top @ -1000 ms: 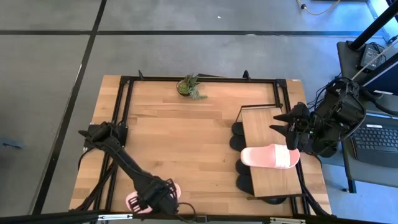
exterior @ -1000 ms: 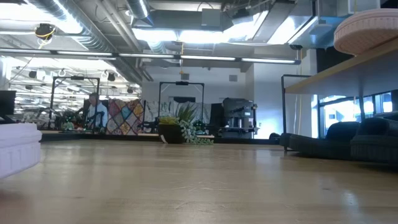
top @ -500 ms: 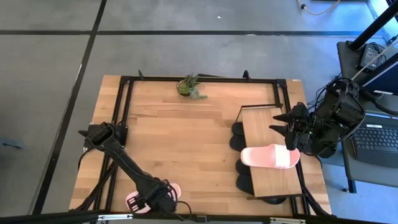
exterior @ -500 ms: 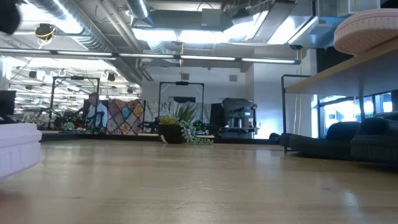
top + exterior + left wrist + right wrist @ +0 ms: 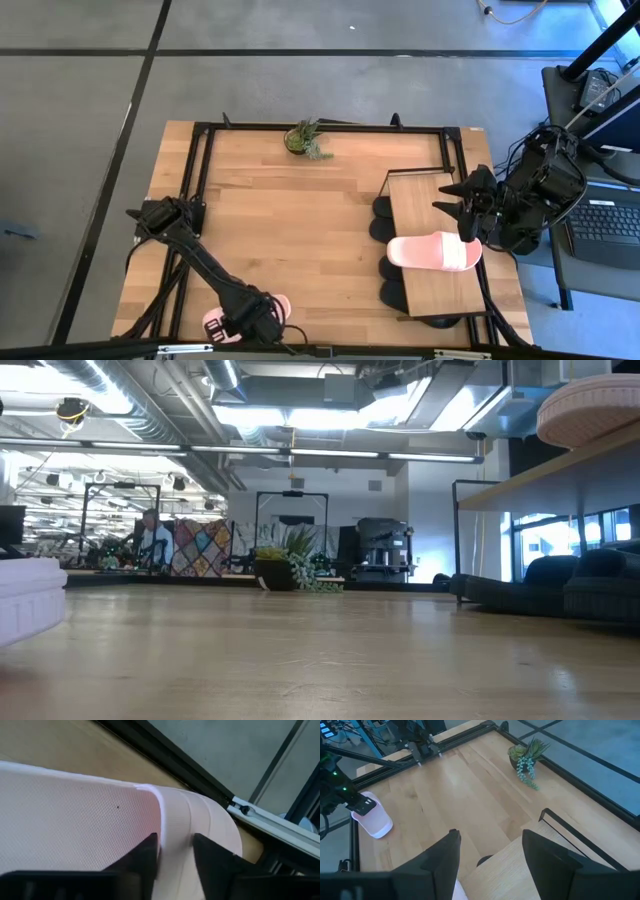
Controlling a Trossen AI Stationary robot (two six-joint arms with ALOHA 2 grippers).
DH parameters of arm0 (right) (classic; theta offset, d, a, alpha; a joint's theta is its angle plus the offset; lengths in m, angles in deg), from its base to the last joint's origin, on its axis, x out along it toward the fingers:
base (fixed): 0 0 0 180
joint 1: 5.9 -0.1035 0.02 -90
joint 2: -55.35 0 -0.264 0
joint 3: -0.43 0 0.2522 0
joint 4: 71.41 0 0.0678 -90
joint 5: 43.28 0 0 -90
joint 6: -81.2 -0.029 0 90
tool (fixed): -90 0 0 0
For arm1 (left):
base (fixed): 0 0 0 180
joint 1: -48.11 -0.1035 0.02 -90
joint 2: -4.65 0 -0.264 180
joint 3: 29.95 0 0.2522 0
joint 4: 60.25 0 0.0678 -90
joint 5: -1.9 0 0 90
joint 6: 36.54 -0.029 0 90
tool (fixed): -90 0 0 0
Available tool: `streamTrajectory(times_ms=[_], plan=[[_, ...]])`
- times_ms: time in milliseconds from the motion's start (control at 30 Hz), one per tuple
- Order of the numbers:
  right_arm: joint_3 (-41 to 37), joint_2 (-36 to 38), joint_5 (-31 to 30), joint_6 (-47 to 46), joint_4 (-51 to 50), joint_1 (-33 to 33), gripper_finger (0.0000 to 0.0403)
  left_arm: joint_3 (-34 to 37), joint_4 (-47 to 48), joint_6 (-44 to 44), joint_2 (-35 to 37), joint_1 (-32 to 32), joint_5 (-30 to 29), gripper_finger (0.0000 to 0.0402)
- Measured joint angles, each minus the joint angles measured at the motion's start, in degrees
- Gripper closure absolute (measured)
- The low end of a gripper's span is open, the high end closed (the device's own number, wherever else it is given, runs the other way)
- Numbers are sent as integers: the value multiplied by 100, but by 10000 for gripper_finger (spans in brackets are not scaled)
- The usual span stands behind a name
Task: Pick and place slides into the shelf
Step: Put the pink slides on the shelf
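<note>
One light pink slide lies flat at the table's near edge, left of centre; the low view shows it at the left. My left gripper is down on its middle, fingers close together around its pink material. A second pink slide lies on the shelf's wooden top board at the table's right. Several black slides rest on the table under the shelf and stick out past its left edge. My right gripper hovers open above the shelf's far right part. My left gripper is closing on the near pink slide at its middle, with the two fingers around it where the textured face meets a smooth band. It comes from above, pointing down. The slide lies flat on the table.
A small potted plant stands at the far edge, near the middle. A dark metal frame runs around the tabletop. The wooden surface between the near slide and the shelf is bare. A laptop sits beyond the table's right edge.
My left gripper has shifted slightly toward the table's near edge, over the near pink slide. The slide itself has stayed where it was. My right arm has kept still.
</note>
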Motion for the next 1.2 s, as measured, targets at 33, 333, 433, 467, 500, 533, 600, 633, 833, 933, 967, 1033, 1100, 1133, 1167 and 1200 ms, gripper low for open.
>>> streamTrajectory(times_ms=[33, 333, 433, 467, 500, 533, 600, 633, 833, 933, 967, 1033, 1100, 1133, 1167, 1200], plan=[[0, 0, 0, -1, 0, 0, 189, 0, -7, 0, 0, 0, 0, 294], [-2, 0, 0, -1, 0, 0, 189, 0, -33, 351, 2, -64, 20, 393], [-2, 0, 1, -1, 0, 0, 189, 0, -151, 1233, 1, -259, 89, 391], [-2, 0, 0, -1, 0, 0, 189, 0, -198, 1593, 2, -357, 90, 393], [-2, 0, 2, -1, 0, 0, 189, 0, -234, 1958, 1, -474, 130, 395], [-2, 0, 2, -1, 0, 0, 189, 0, -287, 2301, 2, -599, 217, 396], [-2, 0, 2, -3, 2, 0, 189, 0, -454, 2886, 2, -881, 503, 396], [-2, 0, 2, -2, 0, 0, 189, 0, -554, 3111, 2, -1029, 660, 396], [-2, 0, 46, -3, 1, 0, 189, 0, -1453, 4349, 58, -1929, 1173, 398], [-2, 0, 52, -3, 4, 0, 189, 0, -2047, 4704, 177, -2330, 1190, 399], [-2, 2, 57, -3, 2, 0, 189, 0, -2267, 4815, 228, -2466, 1214, 399], [-2, 0, 127, -3, 2, 0, 189, 0, -2474, 5035, 344, -2711, 1215, 399], [-2, 3, 224, -5, 6, 0, 189, 0, -2564, 5273, 483, -2973, 1196, 400], [-2, 1, 273, -5, 9, 0, 189, 0, -2564, 5386, 555, -3101, 1136, 400], [-2, -3, 333, -5, 10, 0, 189, 0, -2574, 5524, 646, -3231, 1084, 400], [-2, -7, 356, -6, 14, 0, 189, 0, -2587, 5685, 741, -3360, 1016, 400]])
